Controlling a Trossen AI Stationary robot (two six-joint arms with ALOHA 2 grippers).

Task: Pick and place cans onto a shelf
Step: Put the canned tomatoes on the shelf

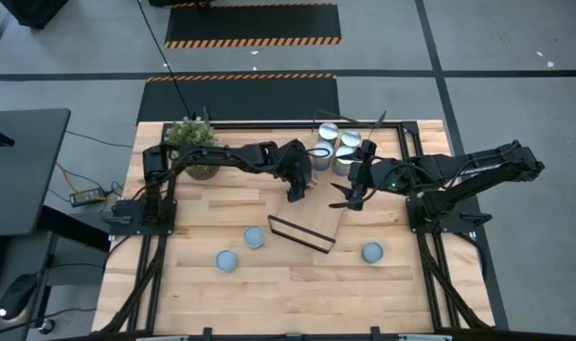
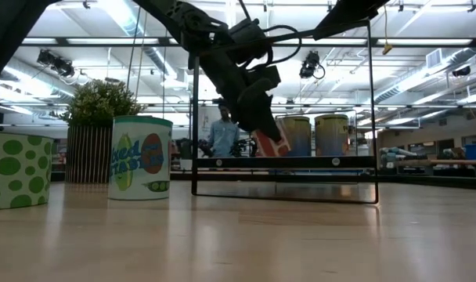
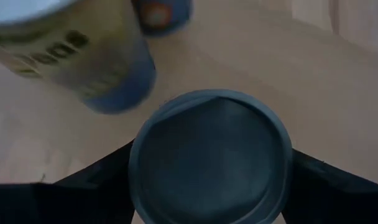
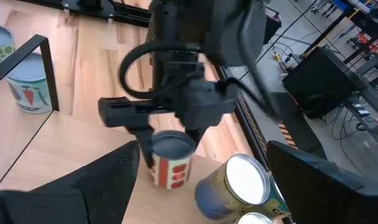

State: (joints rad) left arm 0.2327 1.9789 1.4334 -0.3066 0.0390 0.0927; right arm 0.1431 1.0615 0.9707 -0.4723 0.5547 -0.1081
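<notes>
My left gripper [image 1: 297, 185] is opening around a can with a red-and-white label [image 4: 171, 163] and a grey round top [image 3: 211, 162], over the light-wood shelf [image 1: 316, 216]. In the low view the can [image 2: 273, 139] is tilted just above the shelf board [image 2: 316, 162]. Four cans [image 1: 337, 152] stand together on the shelf's far end, the nearest with yellow and blue sides [image 4: 239, 183]. My right gripper [image 1: 348, 197] is open and empty, close beside the left gripper, on the side toward the table's right edge. My left gripper has the can's round side near its top rim [image 4: 153, 149] between its two fingers [image 4: 145, 144]. The fingers come from above, slanting down. The can is tilted. Its lower end is close to the shelf board, and I cannot tell whether it touches.
Three cans stand on the table near the shelf's near end [image 1: 255, 237], [image 1: 226, 260], [image 1: 371, 252]. A potted green plant [image 1: 193, 142] stands at the far left. The shelf's black end frame [image 1: 297, 235] rises near the table's middle. A person [image 2: 221, 129] stands in the room behind.
</notes>
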